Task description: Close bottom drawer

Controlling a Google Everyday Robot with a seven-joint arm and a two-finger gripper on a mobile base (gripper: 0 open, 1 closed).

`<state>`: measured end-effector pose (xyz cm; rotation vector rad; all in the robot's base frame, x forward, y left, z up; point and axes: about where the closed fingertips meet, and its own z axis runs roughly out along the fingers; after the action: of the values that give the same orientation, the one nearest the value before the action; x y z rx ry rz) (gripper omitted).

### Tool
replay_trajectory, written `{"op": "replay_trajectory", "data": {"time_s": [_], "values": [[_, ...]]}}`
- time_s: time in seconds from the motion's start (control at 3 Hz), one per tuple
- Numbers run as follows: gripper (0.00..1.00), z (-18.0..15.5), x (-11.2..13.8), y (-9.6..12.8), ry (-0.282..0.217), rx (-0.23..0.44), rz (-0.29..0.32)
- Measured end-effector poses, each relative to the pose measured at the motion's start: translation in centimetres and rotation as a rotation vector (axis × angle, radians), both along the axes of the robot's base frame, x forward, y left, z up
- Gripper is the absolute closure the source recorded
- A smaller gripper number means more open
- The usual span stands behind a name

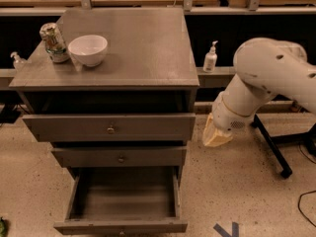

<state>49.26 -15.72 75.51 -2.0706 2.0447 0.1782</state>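
The bottom drawer (122, 225) of the grey cabinet (123, 58) is pulled far out toward me. It is an empty grey box with thin side walls, and its flat front panel lies at the lower edge of the view. The middle drawer (119, 157) and the top drawer (109, 128) with brass knobs stick out less. My gripper (216, 134), cream-coloured at the end of the white arm (269, 78), hangs just right of the cabinet at the height of the top two drawers. It is above and to the right of the bottom drawer and touches nothing.
A white bowl (88, 49) and a crumpled can (53, 42) stand on the cabinet top at the left. A soap bottle (211, 58) stands on a ledge behind. A black stand leg (270, 147) lies on the speckled floor at the right. A blue floor mark (227, 229) is near the drawer.
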Motion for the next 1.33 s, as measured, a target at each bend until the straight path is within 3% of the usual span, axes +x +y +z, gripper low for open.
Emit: {"op": "replay_trajectory", "data": {"time_s": [0.33, 0.67, 1.0, 1.33], "values": [[1.0, -7.2, -0.3, 4.0, 0.054, 0.029, 0.08], [1.0, -12.6, -1.4, 6.5, 0.111, 0.069, 0.111], [1.0, -12.6, -1.4, 6.5, 0.111, 0.069, 0.111], [1.0, -14.4, -1.7, 7.5, 0.149, 0.06, 0.148]]}}
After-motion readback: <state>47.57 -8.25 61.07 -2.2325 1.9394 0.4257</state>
